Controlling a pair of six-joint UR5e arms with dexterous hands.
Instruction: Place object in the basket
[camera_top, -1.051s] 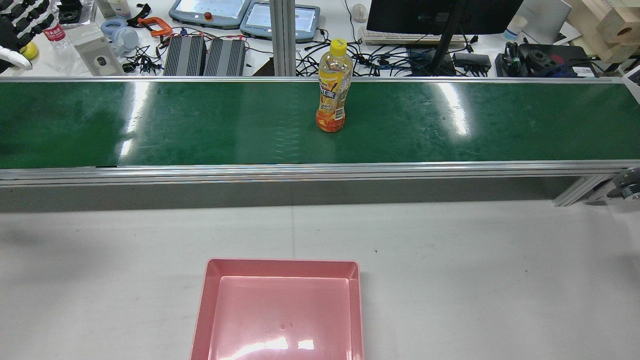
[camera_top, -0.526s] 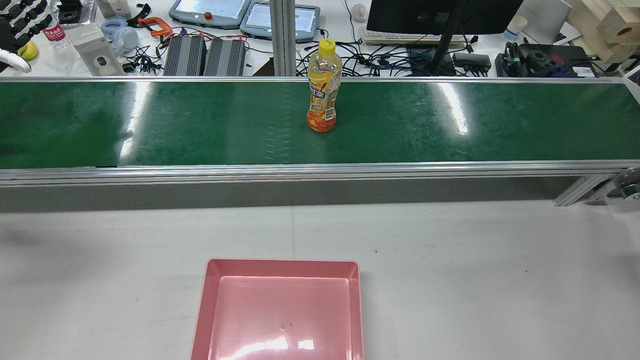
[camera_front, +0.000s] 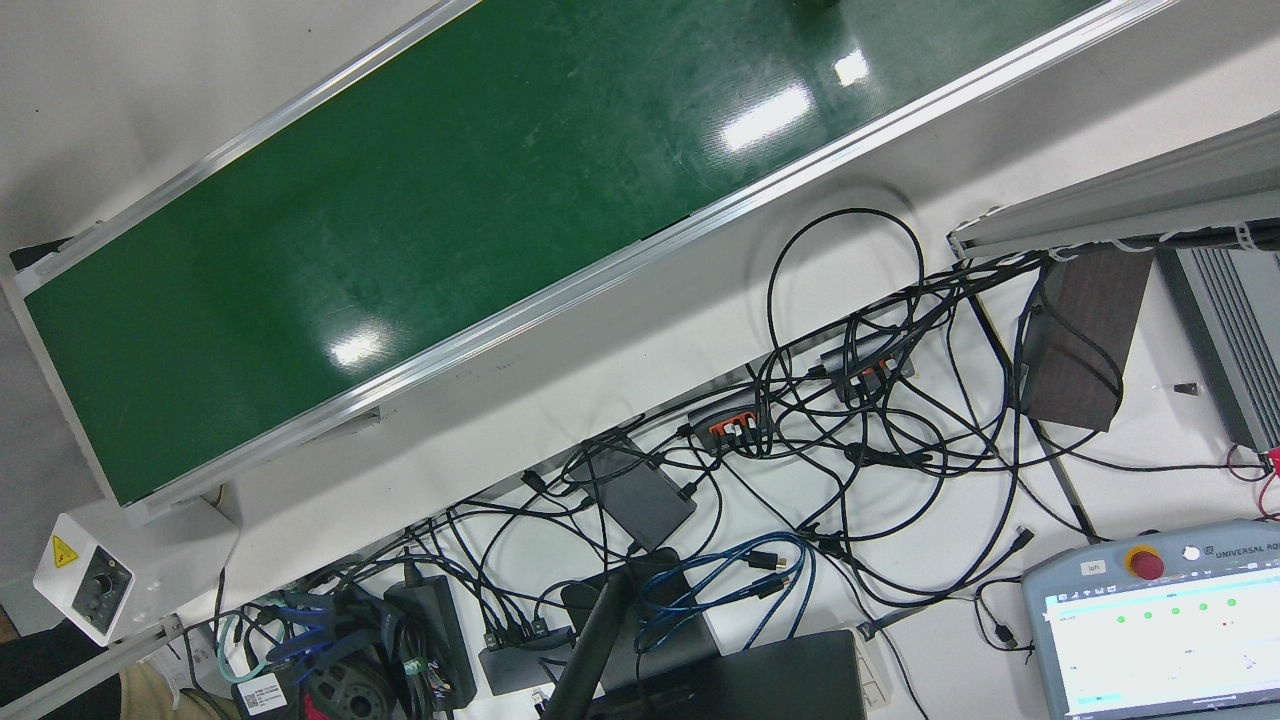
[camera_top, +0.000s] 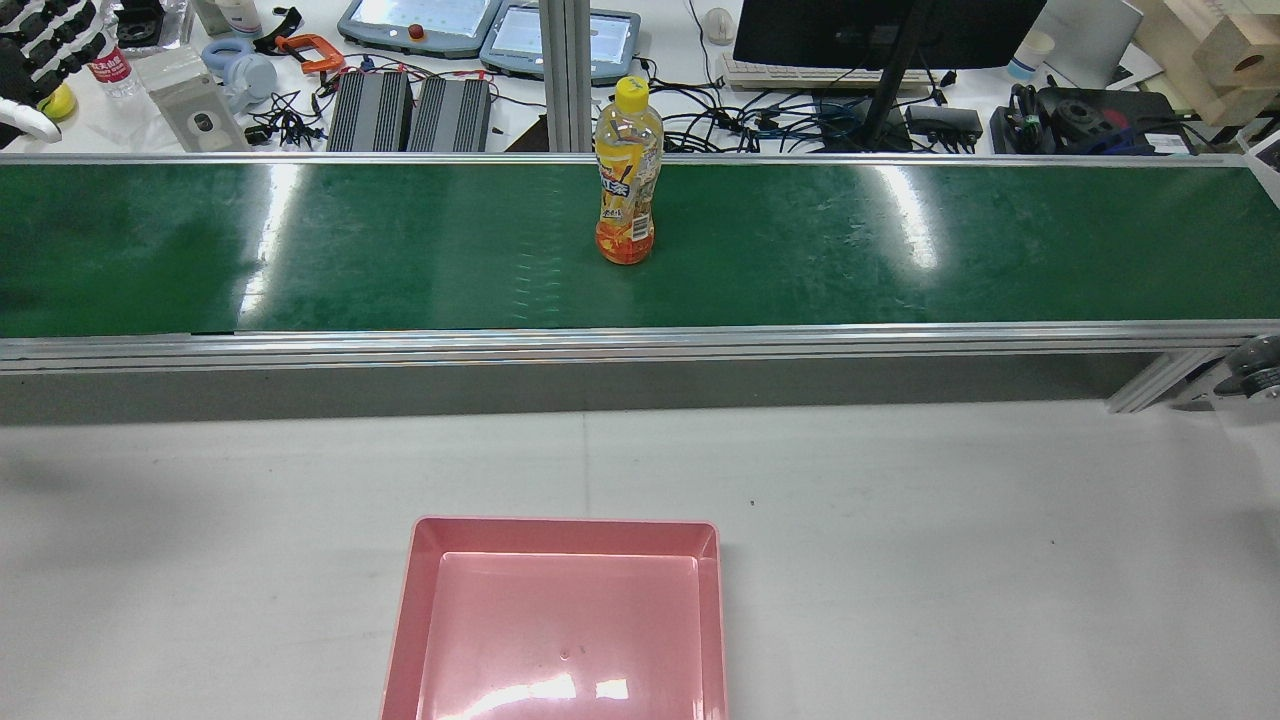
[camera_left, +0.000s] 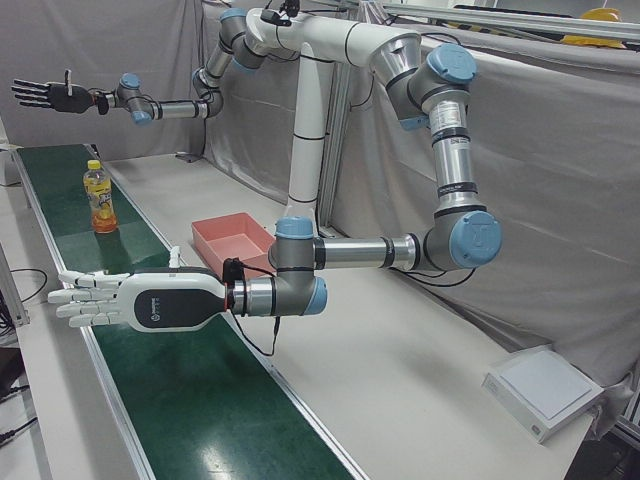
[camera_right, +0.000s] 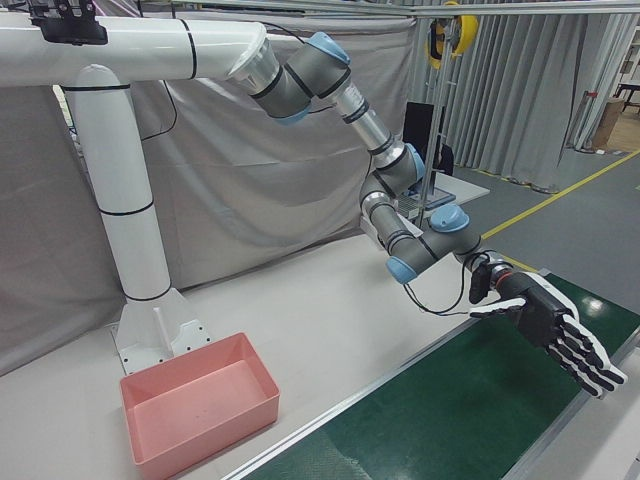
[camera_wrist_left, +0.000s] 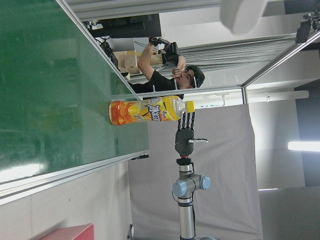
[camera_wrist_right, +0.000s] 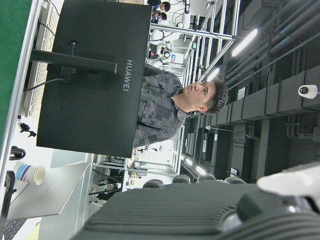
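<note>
Status: nothing done yet, task is at the pre-grasp stage.

- Orange drink bottle (camera_top: 627, 170), yellow cap, stands upright on the green conveyor belt (camera_top: 900, 250). It sits about mid-length of the stretch the rear view shows, about midway between the belt's far rail and its near rail. Nothing touches it.
- Pink basket (camera_top: 565, 524) is empty. It sits on the desk (camera_top: 900, 500) on the robot side of the belt, well apart from the near rail and roughly opposite the bottle.
- Left hand (camera_left: 130, 300), with white fingers and a dark body, hovers low over the belt's operator-side rail. It is flat, fingers stretched out and spread, holding nothing, and well apart from the bottle along the belt.
- Right hand (camera_left: 45, 95), the black one, hangs at about the same height above the belt on the other side of the bottle. Its fingers are also splayed and it is empty. The right-front view confirms the palm is open (camera_right: 550, 330).
- The left hand view looks straight down the belt, with the bottle (camera_wrist_left: 150, 111) in line and the right hand behind it.

Everything is left to do: close a hand on the bottle, lift it clear of the belt, carry it across the near rail, and release it in the basket.

My read is that either hand could take it. Both sit at about bottle height above the belt, so both look set for a side grasp. The bottle is tall and narrow, so a bump from the fingers could tip it over on the belt.
</note>
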